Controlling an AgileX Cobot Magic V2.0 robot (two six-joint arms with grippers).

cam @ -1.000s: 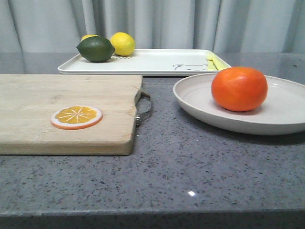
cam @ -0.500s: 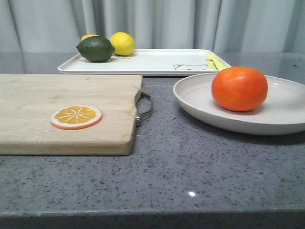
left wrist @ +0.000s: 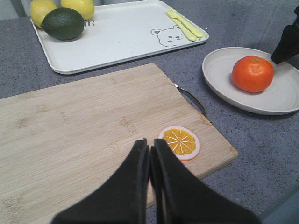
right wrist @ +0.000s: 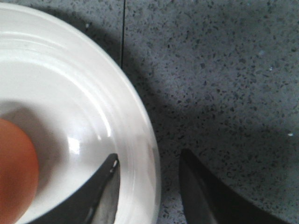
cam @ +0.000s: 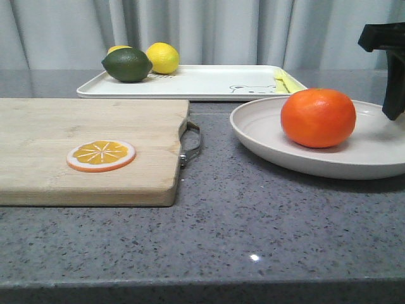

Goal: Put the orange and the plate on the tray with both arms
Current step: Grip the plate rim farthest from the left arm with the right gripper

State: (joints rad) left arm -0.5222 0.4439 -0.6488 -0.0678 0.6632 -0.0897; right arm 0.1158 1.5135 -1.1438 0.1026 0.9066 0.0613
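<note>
The orange [cam: 318, 118] sits in the off-white plate [cam: 266, 136] on the grey counter at the right. The white tray [cam: 202, 82] with the bear drawing lies behind it. My right gripper [cam: 393, 104] is at the plate's right side. In the right wrist view it [right wrist: 148, 161] is open and straddles the plate's rim [right wrist: 140, 116], one finger inside, one outside; the orange [right wrist: 14, 172] shows at the edge. My left gripper [left wrist: 150, 144] is shut and empty above the cutting board, apart from the orange [left wrist: 252, 73], the plate [left wrist: 219, 74] and the tray [left wrist: 117, 37].
A wooden cutting board [cam: 76, 145] with a metal handle lies at the left, and a flat orange slice [cam: 101, 155] lies on it. A dark green lime [cam: 127, 65] and yellow lemons [cam: 163, 57] lie at the tray's left end. A yellow fork [cam: 286, 81] lies at its right end.
My right gripper has come into the front view at the right edge, down by the plate's right rim. The orange, plate and tray have not moved.
</note>
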